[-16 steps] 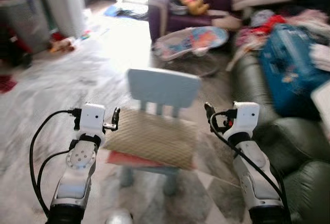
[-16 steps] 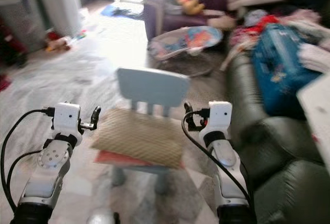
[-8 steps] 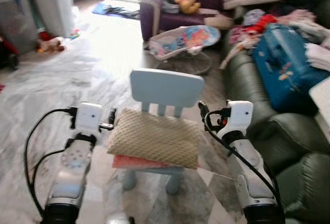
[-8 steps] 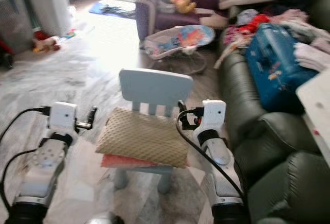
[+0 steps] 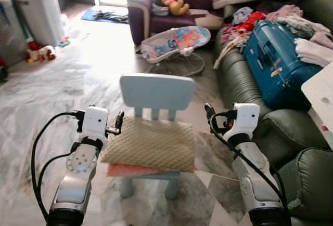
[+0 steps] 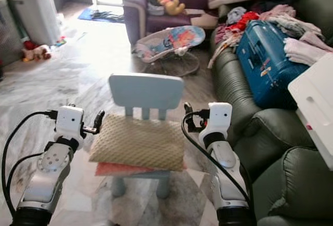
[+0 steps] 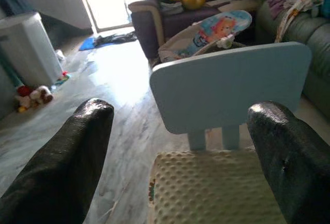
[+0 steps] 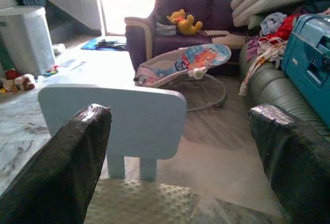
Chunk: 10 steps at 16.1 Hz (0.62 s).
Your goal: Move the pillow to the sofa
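Cluttered living room, marble floor. Pillow (image 5: 151,144) on blue chair (image 5: 156,92); left claw (image 5: 118,122) and right claw (image 5: 208,113) flank it, both spread open, empty. Approach step; next: close in, pinch both edges.

This is a lived-in family living room. A small pale blue child's chair (image 5: 156,93) stands on the marbled tile floor (image 5: 47,88). Beyond the chair lies a baby bouncer (image 5: 174,43), and behind that a purple armchair (image 5: 151,15) holding a yellow stuffed toy (image 5: 173,2). To the chair's right runs a dark green leather sofa (image 5: 283,132) loaded with a blue suitcase (image 5: 278,60) and heaps of clothes (image 5: 260,18). Far to the chair's left stand a pale lidded bin (image 5: 36,10) and toys on the floor (image 5: 39,53).
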### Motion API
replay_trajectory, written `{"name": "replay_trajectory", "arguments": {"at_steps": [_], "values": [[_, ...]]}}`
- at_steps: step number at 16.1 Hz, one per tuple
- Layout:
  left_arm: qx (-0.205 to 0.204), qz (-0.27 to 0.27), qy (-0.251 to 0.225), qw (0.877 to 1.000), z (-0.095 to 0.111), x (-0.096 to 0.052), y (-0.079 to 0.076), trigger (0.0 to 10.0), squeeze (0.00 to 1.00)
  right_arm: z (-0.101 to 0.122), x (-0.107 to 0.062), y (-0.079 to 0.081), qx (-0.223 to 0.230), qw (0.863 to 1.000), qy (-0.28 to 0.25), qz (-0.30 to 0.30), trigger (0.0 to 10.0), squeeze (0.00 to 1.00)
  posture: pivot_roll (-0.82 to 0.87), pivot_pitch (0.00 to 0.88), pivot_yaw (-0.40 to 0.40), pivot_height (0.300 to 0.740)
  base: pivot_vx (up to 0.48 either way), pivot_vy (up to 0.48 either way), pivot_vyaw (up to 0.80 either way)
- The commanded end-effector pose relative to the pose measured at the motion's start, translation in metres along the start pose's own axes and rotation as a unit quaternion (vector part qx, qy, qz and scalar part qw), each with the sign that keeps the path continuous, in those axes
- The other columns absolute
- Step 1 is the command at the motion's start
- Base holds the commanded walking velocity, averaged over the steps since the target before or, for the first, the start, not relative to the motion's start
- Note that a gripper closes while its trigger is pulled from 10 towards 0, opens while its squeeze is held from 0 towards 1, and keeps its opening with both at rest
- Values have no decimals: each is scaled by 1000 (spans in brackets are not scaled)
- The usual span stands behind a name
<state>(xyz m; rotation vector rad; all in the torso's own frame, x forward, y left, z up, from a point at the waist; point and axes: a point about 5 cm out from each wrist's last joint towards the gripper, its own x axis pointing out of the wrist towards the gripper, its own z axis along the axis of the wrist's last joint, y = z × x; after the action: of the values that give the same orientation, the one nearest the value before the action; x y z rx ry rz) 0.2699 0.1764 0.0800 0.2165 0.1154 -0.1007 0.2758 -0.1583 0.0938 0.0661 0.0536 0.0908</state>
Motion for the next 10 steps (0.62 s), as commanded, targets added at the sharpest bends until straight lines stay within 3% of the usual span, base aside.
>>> {"name": "replay_trajectory", "arguments": {"at_steps": [1,3,5,8,10], "values": [[-3,-8,-9,1000,4,1,-1,10000,0,4,1,-1,-3,1000,-7,0,10000,0,-10,0,-53,740,461,0,0],[-8,-6,-10,1000,5,1,-1,10000,0,4,2,-1,-4,1000,-6,1,10000,0,-10,0,-54,740,439,0,0],[-15,-9,-5,1000,4,1,-2,10000,0,3,2,-1,-5,1000,-6,1,10000,0,-7,0,-56,740,311,362,0],[-17,-9,-9,1000,5,1,-3,10000,0,3,3,-1,-6,1000,-5,2,10000,0,-3,0,-58,740,0,441,0],[-8,-7,-6,1000,5,1,-1,10000,0,3,3,-1,-6,1000,-4,3,10000,0,-1,0,-59,740,0,0,0]]}}
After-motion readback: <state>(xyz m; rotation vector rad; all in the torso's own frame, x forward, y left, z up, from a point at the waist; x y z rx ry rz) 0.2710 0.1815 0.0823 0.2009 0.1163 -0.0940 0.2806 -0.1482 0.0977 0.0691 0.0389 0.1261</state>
